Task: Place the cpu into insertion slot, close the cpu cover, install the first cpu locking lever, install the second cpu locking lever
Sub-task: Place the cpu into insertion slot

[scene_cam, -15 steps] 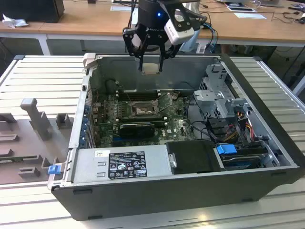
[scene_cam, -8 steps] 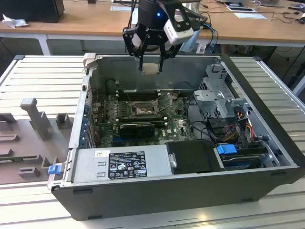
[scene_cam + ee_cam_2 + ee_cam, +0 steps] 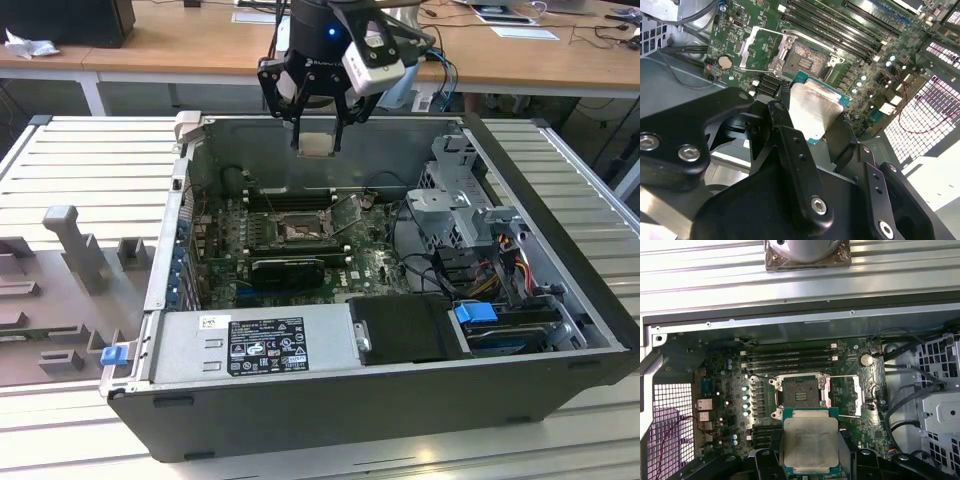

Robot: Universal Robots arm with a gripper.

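gripper (image 3: 318,130): pinching the cpu (image 3: 810,442) by its edges, hovering over the open computer case (image 3: 380,410).
cpu: hanging above the motherboard (image 3: 720,390), apart from the socket.
insertion slot (image 3: 801,395): lying bare, dark centre showing.
cpu cover (image 3: 856,396): seemingly standing flipped open beside it.

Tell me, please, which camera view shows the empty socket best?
The first wrist view: the socket faces it squarely, empty. The second wrist view shows the socket slanted; in the exterior view the socket sits far off.
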